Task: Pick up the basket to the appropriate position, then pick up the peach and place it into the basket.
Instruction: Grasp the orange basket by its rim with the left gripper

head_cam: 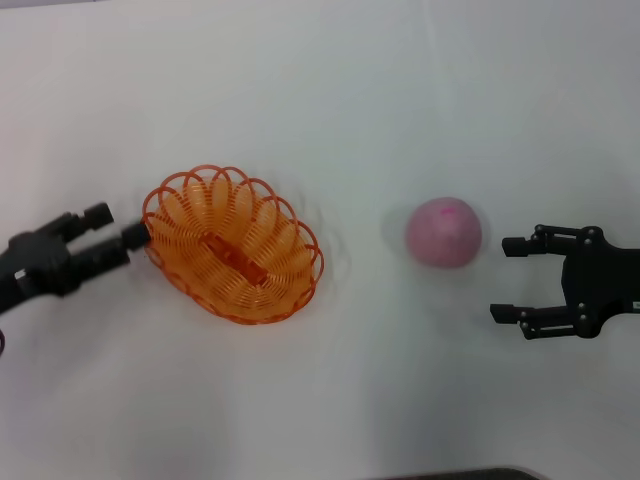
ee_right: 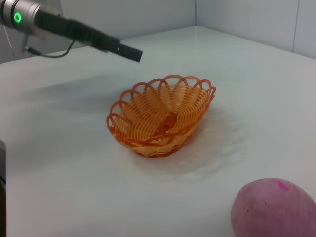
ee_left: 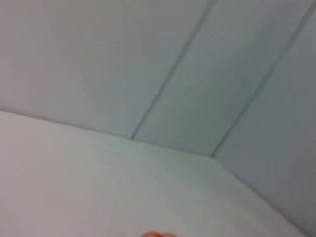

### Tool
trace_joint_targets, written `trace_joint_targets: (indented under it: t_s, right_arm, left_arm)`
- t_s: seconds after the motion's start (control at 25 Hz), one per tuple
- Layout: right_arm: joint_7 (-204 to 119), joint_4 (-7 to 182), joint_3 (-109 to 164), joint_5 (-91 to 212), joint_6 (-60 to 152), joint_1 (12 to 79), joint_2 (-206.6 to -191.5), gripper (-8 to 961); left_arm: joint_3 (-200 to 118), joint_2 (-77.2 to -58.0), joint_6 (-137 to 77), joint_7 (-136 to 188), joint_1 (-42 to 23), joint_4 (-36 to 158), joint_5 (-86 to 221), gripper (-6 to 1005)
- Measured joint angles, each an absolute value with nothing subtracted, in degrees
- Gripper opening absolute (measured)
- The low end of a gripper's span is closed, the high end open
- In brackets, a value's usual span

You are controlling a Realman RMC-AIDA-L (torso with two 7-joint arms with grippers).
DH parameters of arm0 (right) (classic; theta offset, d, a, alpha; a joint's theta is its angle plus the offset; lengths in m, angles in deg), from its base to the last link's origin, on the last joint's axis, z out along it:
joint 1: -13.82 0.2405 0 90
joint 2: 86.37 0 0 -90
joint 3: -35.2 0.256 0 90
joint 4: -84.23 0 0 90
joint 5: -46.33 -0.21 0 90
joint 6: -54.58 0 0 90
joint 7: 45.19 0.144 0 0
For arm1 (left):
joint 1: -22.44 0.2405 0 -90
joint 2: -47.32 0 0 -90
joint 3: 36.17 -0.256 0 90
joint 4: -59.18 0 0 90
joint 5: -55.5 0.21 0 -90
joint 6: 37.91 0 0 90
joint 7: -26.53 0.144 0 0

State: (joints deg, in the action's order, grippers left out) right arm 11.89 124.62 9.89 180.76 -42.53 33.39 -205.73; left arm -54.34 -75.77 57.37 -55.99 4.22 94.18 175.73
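Note:
The orange wire basket (head_cam: 232,245) sits upright on the white table, left of centre, with nothing in it. It also shows in the right wrist view (ee_right: 160,113), and a sliver of its rim (ee_left: 158,234) in the left wrist view. My left gripper (head_cam: 120,228) is at the basket's left rim; from the right wrist view, the left gripper (ee_right: 131,52) hangs just beyond the far rim, apart from it. The pink peach (head_cam: 443,232) rests on the table right of centre. My right gripper (head_cam: 503,278) stands open just right of the peach (ee_right: 274,207), holding nothing.
The white table (head_cam: 330,90) stretches bare behind and in front of the objects. Pale wall panels (ee_left: 197,59) rise past the table's far edge. A dark edge (head_cam: 470,474) shows at the bottom.

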Motion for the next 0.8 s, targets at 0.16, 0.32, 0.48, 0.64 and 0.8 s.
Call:
trace_joint_targets:
  t_s: [0.16,0.32,0.48,0.64,0.8]
  right_arm:
    - [12.15,124.84,9.89,180.70,-42.54,33.48,-205.71,869]
    - [12.75,125.01,9.89,180.72,-42.54,33.49,-205.68,868]
    - [12.82,125.02,9.89,180.84,-42.54,33.51,-205.66,868]
    - [12.82,125.02,9.89,180.96,-42.54,33.57,-205.62,868]
    - [12.82,125.02,9.89,180.98,-42.55,33.73,-205.53,869]
  left_arm:
    - [-53.76,-74.83,56.19,-64.10,1.52,94.27,175.16,872]
    - [-54.26,-73.68,56.19,-71.18,-1.03,94.42,175.41,872]
    - [-57.16,-73.17,55.35,-77.68,-2.67,97.14,175.79,873]
    - [-62.67,-73.75,52.54,-84.61,-2.86,104.11,177.04,873]
    - [-68.86,-74.31,51.73,-90.55,-3.49,112.17,180.45,873]
